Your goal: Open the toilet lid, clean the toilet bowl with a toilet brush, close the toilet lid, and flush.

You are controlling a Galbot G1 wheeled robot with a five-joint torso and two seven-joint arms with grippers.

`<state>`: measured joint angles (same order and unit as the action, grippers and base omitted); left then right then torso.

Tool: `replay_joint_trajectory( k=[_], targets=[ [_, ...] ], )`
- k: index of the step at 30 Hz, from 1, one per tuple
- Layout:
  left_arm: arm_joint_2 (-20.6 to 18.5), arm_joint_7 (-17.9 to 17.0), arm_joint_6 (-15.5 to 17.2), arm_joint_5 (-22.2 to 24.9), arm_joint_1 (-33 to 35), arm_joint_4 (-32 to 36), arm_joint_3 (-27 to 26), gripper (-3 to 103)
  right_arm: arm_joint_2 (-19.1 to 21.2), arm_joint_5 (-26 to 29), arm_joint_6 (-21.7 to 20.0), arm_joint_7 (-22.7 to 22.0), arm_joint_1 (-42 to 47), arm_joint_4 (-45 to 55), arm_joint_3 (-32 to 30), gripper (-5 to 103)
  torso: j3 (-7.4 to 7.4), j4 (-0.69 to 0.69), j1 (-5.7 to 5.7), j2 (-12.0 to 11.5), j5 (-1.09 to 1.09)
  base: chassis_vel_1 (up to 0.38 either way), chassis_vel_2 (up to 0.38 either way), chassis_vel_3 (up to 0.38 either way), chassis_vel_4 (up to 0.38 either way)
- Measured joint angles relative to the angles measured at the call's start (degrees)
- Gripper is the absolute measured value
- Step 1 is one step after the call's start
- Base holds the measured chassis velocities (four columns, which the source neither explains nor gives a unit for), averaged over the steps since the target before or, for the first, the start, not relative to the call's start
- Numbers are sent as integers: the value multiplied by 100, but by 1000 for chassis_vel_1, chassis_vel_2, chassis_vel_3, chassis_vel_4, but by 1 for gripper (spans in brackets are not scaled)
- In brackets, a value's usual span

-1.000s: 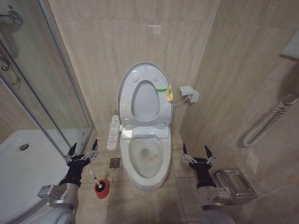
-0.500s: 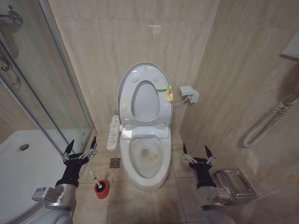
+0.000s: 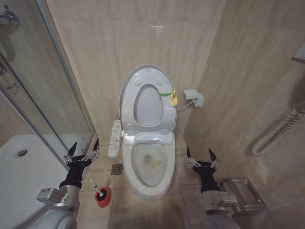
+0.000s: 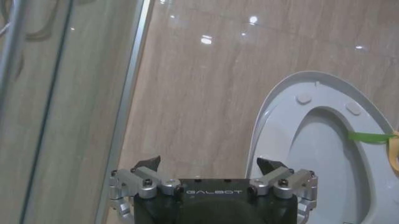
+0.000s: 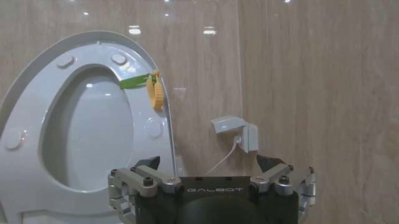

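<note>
Standing toilet brush (image 3: 96, 187) below left end effector (image 3: 83, 150)

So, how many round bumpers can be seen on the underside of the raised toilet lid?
4 on the toilet lid in the head view: two near its top, and, two lower at the sides, and. Others may be hidden.

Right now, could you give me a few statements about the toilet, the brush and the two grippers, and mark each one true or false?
1. The toilet lid stands raised against the wall. True.
2. The toilet brush is held in the left gripper. False: it stands in its red holder cup on the floor, and that gripper is open and holds nothing.
3. The right gripper is open, to the right of the toilet bowl. True.
4. The bowl is spotless inside. False: brownish stains show.
5. The brush stands to the bowl's right. False: left.
</note>
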<state>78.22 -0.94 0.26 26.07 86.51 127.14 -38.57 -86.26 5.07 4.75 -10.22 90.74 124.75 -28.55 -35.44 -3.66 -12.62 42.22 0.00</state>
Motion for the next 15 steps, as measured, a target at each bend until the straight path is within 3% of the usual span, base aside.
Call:
replay_joint_trajectory(
  k=[6,15],
  targets=[
    [4,22,8,0,-66,-84,2,100,0,0,0,0,-4,0,0,100,-3,1,-8,-2,0,-145,140,144,-162],
    [109,-127,-88,-225,65,-272,77,100,0,0,0,0,-1,0,0,100,0,-1,0,-1,0,-28,42,31,-29]
  ],
)
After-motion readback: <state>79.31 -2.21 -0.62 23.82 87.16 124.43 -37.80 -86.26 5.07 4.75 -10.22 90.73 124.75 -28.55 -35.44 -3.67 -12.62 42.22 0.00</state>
